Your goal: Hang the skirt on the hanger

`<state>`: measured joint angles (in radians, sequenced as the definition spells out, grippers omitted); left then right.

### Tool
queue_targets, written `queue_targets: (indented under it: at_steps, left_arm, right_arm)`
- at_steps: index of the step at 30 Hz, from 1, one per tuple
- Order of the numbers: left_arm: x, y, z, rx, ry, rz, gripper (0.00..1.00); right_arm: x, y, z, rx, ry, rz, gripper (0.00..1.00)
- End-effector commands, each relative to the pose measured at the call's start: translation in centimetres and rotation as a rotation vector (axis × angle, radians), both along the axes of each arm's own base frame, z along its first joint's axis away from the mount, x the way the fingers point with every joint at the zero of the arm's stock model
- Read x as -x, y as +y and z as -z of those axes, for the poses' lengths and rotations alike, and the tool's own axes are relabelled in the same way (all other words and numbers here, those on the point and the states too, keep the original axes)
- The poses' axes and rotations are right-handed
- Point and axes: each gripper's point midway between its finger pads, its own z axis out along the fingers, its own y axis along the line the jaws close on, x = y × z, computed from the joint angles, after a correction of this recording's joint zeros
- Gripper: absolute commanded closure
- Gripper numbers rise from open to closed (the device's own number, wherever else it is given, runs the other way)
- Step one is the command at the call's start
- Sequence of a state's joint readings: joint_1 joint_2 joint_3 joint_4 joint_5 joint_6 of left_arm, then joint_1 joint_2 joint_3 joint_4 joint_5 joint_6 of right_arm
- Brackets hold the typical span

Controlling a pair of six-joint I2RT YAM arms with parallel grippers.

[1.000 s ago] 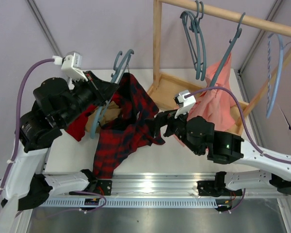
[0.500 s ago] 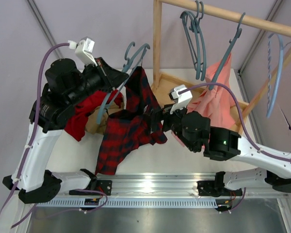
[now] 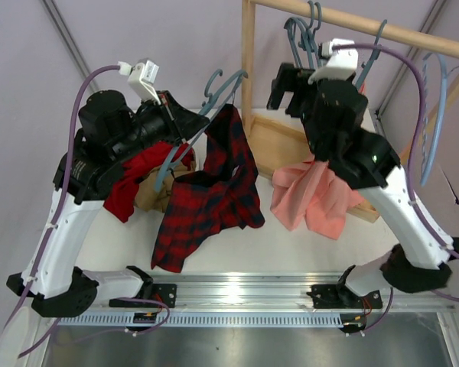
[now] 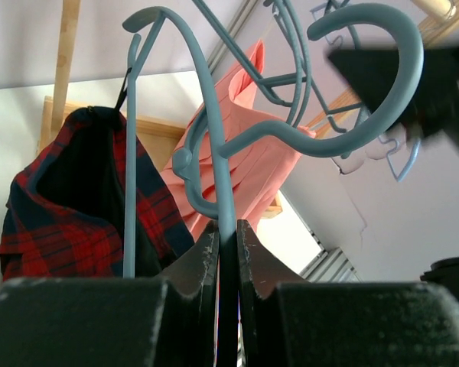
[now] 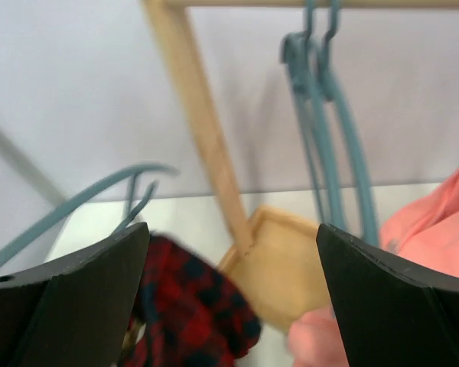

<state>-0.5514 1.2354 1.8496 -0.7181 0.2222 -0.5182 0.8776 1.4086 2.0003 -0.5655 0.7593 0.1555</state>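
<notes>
Plaid red-and-black cloth skirt [image 3: 214, 191] dangles mid-frame off the thin slate-blue plastic hanger [image 4: 216, 145], left end effector [image 4: 226, 229] clenched on it. Right end effector [image 5: 229, 252] is released and empty, so I'd guess it moves up to the hangers on the rail next.

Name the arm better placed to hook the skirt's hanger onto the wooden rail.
Probably left. The left gripper, jaws shut, holds the hanger with the skirt draped on it; the right gripper, jaws open, holds nothing.

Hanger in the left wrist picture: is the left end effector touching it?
Touching. The left wrist view shows the left end effector clamped shut on the hanger, its stem pinched with no gap.
</notes>
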Motion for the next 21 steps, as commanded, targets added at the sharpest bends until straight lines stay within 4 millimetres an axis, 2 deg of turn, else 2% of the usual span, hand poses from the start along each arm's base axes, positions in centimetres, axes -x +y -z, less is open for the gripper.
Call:
queue_targets:
  at_steps: [1,2,3,4,5,6,7,8,9,10,15,17,21]
  left_arm:
    - [1.2,1.1,-3.0,0.039,-0.140,0.007,0.96]
    - [1.4,1.3,-3.2,0.038,-0.148,0.004,0.96]
    - [1.2,1.4,-2.4,0.026,-0.137,0.002,0.96]
    - [1.4,1.7,-2.5,0.027,-0.144,-0.003,0.95]
    - [1.5,1.8,-2.4,0.024,-0.145,-0.004,0.95]
    - [1.5,1.9,-2.0,0.015,-0.142,-0.004,0.96]
    - [1.9,2.2,-2.3,0.015,-0.151,-0.005,0.95]
    - [1.9,2.2,-2.0,0.010,-0.150,-0.005,0.95]
    - [1.9,2.2,-1.6,0.001,-0.145,-0.003,0.95]
    - [2.2,2.5,-1.9,0.005,-0.155,-0.006,0.95]
    - [2.6,3.2,-1.5,-0.003,-0.166,-0.017,0.94]
    - [2.5,3.2,-1.1,-0.010,-0.163,-0.016,0.94]
    - [2.3,3.2,-1.1,-0.011,-0.165,-0.016,0.94]
  right_arm:
    - [-2.6,-1.1,0.2,0.106,0.059,0.024,0.01]
    - [-3.6,-1.8,0.1,0.111,0.060,0.050,0.01]
    - [-4.9,-1.4,0.8,0.139,0.075,0.061,0.01]
    - [-5.3,-1.8,0.1,0.142,0.059,0.075,0.01]
    - [-6.3,-2.7,0.3,0.147,0.065,0.110,0.01]
    - [-7.5,-2.6,1.3,0.172,0.091,0.123,0.01]
    - [-7.8,-3.2,0.7,0.158,0.081,0.139,0.01]
    - [-8.4,-4.0,0.8,0.164,0.087,0.163,0.01]
    - [-8.8,-4.2,0.9,0.175,0.091,0.172,0.01]
    - [-9.3,-4.3,1.2,0.203,0.092,0.181,0.02]
    - [-10.5,-4.7,0.5,0.245,0.056,0.212,0.02]
    - [-11.0,-4.8,0.9,0.274,0.061,0.229,0.02]
    - [-11.1,-4.2,1.0,0.286,0.068,0.213,0.03]
